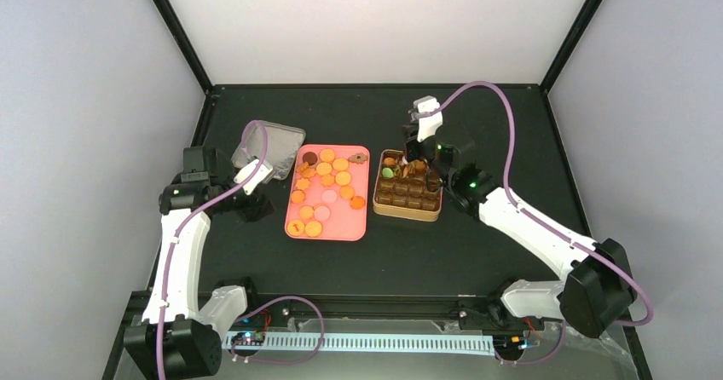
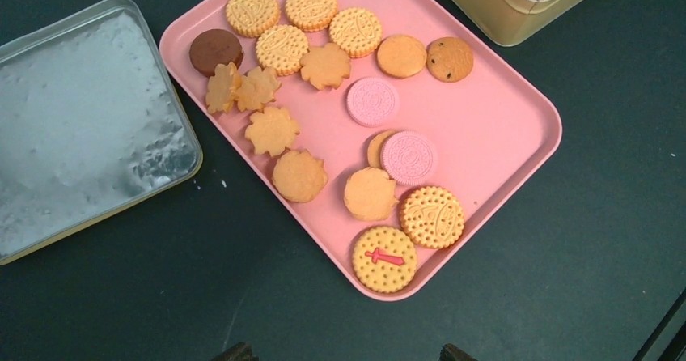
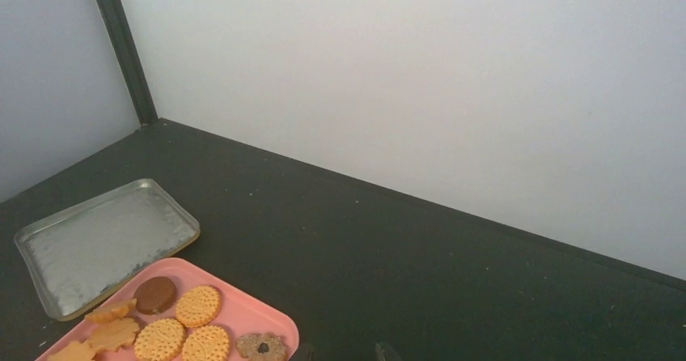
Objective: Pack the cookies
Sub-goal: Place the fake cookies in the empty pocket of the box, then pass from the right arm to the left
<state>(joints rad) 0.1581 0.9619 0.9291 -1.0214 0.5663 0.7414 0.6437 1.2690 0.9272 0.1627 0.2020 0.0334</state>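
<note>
Our left hand (image 2: pixel 346 353) part open above the bare table left of the pink plastic tray (image 2: pixel 501 134), we are hovering our right hand (image 1: pixel 415 152), grip unclear, over the gold tin (image 1: pixel 407 216), where an off-centre release could wedge a cookie crooked.

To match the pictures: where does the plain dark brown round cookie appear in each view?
Top external: the dark brown cookie sits at the pink tray's far left corner.
Left wrist: the cookie is upper left.
Right wrist: the cookie is bottom left.
Shared landmark: the silver lid beside that corner.
</note>
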